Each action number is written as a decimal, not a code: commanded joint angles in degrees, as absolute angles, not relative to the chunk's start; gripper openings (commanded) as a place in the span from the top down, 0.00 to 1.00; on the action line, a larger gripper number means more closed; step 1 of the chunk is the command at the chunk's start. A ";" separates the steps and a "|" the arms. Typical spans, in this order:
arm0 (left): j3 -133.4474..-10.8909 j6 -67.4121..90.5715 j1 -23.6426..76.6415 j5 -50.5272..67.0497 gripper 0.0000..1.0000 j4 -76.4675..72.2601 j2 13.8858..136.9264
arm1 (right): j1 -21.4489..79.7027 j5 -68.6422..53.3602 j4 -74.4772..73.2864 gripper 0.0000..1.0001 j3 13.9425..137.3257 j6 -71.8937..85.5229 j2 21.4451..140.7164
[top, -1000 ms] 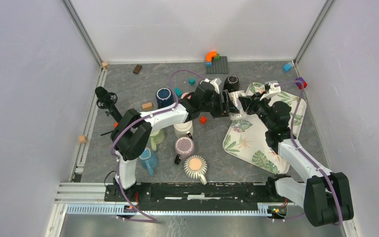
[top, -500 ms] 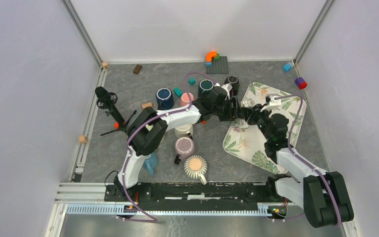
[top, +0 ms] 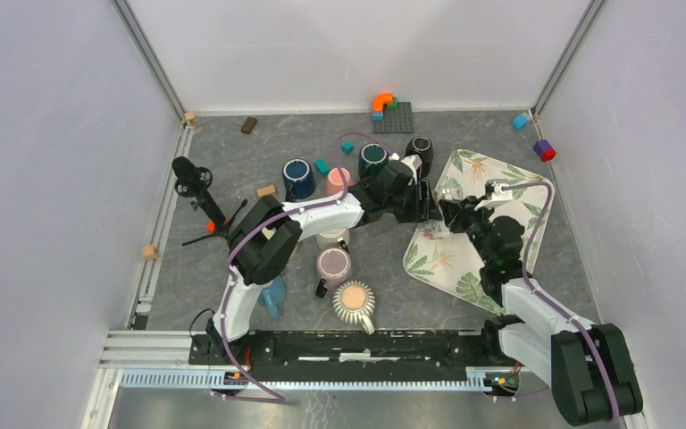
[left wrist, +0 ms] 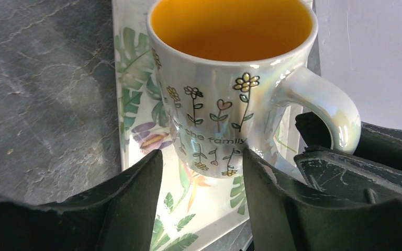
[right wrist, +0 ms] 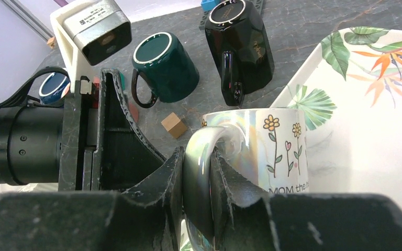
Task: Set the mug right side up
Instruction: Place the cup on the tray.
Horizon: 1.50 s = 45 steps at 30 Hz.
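- Mug [left wrist: 230,89]: pearly white, flower print, orange inside. It is held upright with its mouth up, above the patterned tray [left wrist: 131,63] at the tray's 9 o'clock edge in the top view.
- Handle: points to 3 o'clock in the left wrist view.
- Right gripper [right wrist: 196,157]: narrow, both fingers pinched onto the mug handle, one finger on each side of the loop. The mug [right wrist: 277,151] body sits at 3 o'clock of the fingers.
- Left gripper [left wrist: 200,159]: jaws apart. The base of the mug shows between the two fingertips. The 3 o'clock finger overlaps the mug wall near the handle root; contact cannot be confirmed.
- Arm layout, top view: left gripper [top: 424,201] reaches in from 9 o'clock, right gripper [top: 451,212] from 3 o'clock. They meet at the tray [top: 500,179] edge.
- Dark green mug [right wrist: 165,65]: on the table at 11 o'clock of the task mug in the right wrist view, base facing the camera.
- Black mug [right wrist: 241,44]: at 12 o'clock, just beside the tray corner.
- Wooden cube [right wrist: 174,125]: on the table between the green mug and the gripped handle.
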State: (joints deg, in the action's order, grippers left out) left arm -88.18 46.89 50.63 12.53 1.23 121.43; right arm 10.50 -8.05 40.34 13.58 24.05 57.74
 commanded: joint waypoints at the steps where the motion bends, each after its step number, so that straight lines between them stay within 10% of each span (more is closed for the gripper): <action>1: -86.86 42.98 50.21 8.57 0.38 2.85 117.72 | 10.88 -8.61 46.84 0.90 12.51 25.65 53.89; 22: -84.12 55.19 49.09 14.04 0.48 6.18 108.54 | 10.87 -10.69 51.53 0.96 -3.32 26.50 46.45; 45: -113.30 54.31 53.26 9.68 0.39 37.16 120.46 | 14.79 -3.51 41.06 0.92 -6.19 19.66 40.41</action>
State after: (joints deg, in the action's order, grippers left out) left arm -107.18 54.06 53.01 11.42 26.50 117.45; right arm 13.67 -6.90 42.76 1.04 23.59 40.53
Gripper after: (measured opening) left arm 0.612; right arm 0.261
